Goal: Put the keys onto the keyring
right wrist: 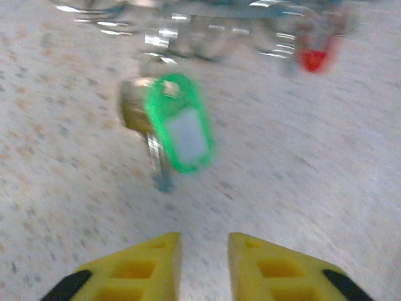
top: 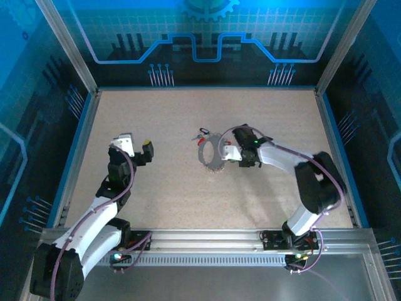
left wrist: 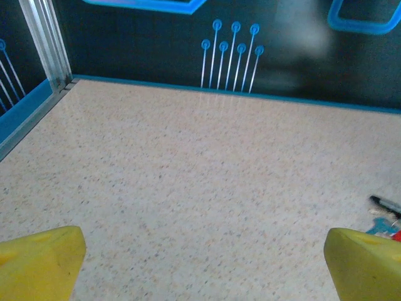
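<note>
The keyring [top: 209, 154], a broad grey loop, lies flat in the middle of the table. A small dark and red clump of keys [top: 202, 133] rests at its far left edge. My right gripper [top: 227, 152] is low at the loop's right side. In the right wrist view its yellow fingers [right wrist: 156, 263] stand a narrow gap apart over bare table, holding nothing. Just ahead of them are a green-headed key [right wrist: 178, 122], a red key [right wrist: 313, 59] and the blurred keyring [right wrist: 188, 31]. My left gripper [top: 144, 152] hovers wide open to the left, with the keys [left wrist: 385, 210] at the right edge of its view.
Blue rails and aluminium posts [top: 75, 150] border the speckled table [top: 188, 194]. A dark back wall [left wrist: 188, 44] with blue pin markings rises beyond the far edge. Bare tabletop lies in front of the left gripper.
</note>
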